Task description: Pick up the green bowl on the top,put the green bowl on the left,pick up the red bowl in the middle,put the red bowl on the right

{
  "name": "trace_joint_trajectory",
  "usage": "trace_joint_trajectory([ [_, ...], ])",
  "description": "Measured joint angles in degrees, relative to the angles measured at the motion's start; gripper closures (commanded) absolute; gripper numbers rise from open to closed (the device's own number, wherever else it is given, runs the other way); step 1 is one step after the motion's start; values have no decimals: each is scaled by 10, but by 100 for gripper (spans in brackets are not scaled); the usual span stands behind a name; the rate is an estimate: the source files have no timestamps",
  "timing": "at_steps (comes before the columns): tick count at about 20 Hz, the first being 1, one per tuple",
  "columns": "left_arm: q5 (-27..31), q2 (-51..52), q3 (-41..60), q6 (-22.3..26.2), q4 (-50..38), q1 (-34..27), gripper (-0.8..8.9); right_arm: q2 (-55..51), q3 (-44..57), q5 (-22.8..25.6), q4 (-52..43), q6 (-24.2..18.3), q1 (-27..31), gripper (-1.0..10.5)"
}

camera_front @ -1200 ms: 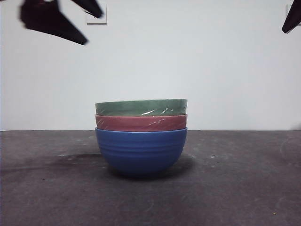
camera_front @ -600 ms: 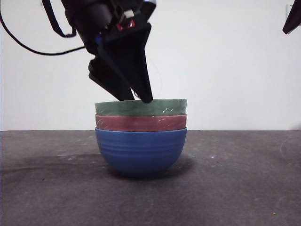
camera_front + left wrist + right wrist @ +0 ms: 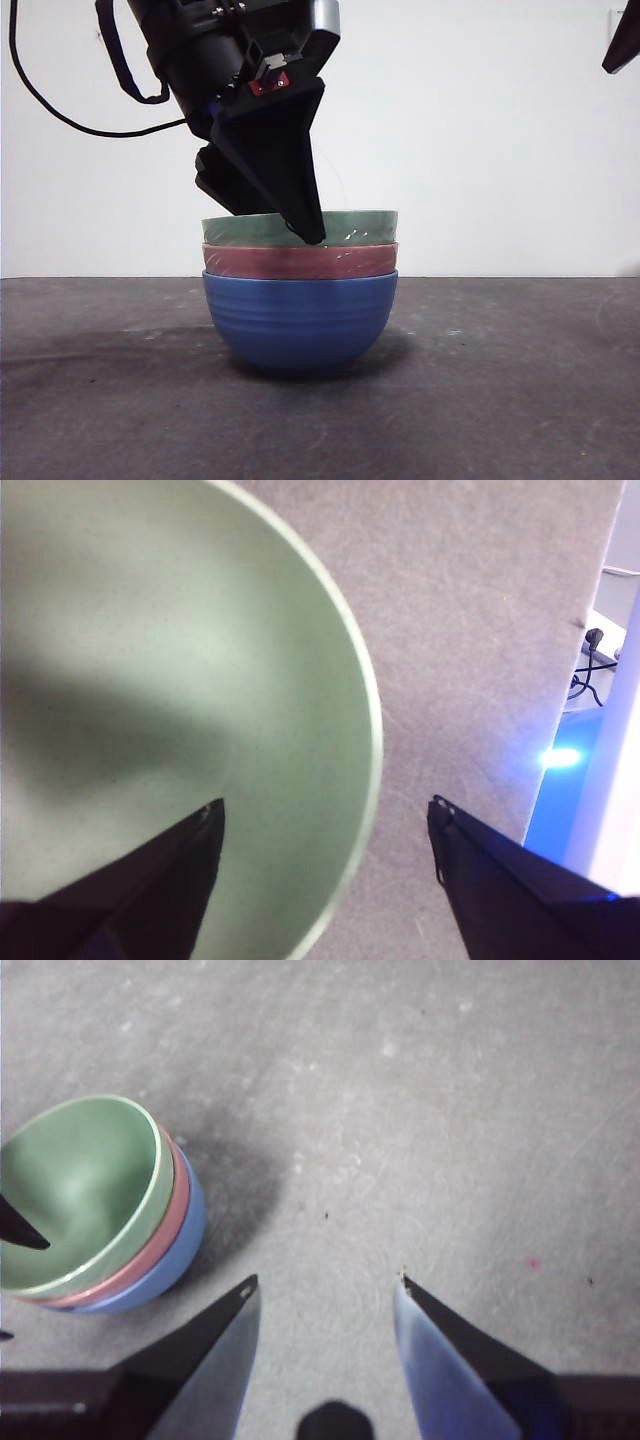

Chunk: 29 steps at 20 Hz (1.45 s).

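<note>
We could not see the far jaw of the left gripper [image 3: 285,225] in the front view; the near jaw, a dark wedge, hid it and covered part of the green bowl's [image 3: 350,227] rim at about 12 o'clock from the stack's centre. The arm's body was cut off by the upper edge. In the left wrist view the green bowl [image 3: 150,680] ran off the frame, so only part of its inside and one arc of rim showed. There we saw the left gripper [image 3: 325,820] spread wide and straddling that rim, one jaw inside the bowl, the other outside over the table [image 3: 470,630]; it was not closed on anything. Whether either jaw touched the bowl we could not tell.

The bowls were nested: the green bowl sat in the red bowl [image 3: 300,261], and the red bowl sat in the blue bowl [image 3: 300,320], which stood on the table [image 3: 500,400]. Only a band of the red bowl showed. From the right wrist view the green bowl [image 3: 85,1185] held nothing but a black jaw tip at its 9 o'clock edge, and the red bowl [image 3: 165,1235] and blue bowl [image 3: 180,1250] showed only as crescents.

The right gripper [image 3: 325,1300] hung about half open over bare table, well apart from the stack; in the front view it was only a black tip [image 3: 622,40] at 2 o'clock.
</note>
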<state>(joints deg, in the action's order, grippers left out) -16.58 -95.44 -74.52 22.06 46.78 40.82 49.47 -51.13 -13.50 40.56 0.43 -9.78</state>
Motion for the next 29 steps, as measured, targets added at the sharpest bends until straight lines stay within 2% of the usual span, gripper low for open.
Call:
trace_joint_trajectory([
  [4,0,0,0,3,-4,8,818,0,0,0,3,0,0,725],
  [11,8,2,-7,24,-18,15,822,0,0,0,3,0,0,725],
  [18,6,2,-126,23,130,21,822,0,0,0,3,0,0,725],
  [20,35,10,-167,14,162,22,822,0,0,0,4,0,0,725],
  [25,187,119,-176,-54,207,13,822,0,0,0,4,0,0,726],
  [27,211,167,-139,-79,197,-8,822,0,0,0,4,0,0,726],
  [29,223,203,-61,-102,172,-28,823,0,0,0,4,0,0,726],
])
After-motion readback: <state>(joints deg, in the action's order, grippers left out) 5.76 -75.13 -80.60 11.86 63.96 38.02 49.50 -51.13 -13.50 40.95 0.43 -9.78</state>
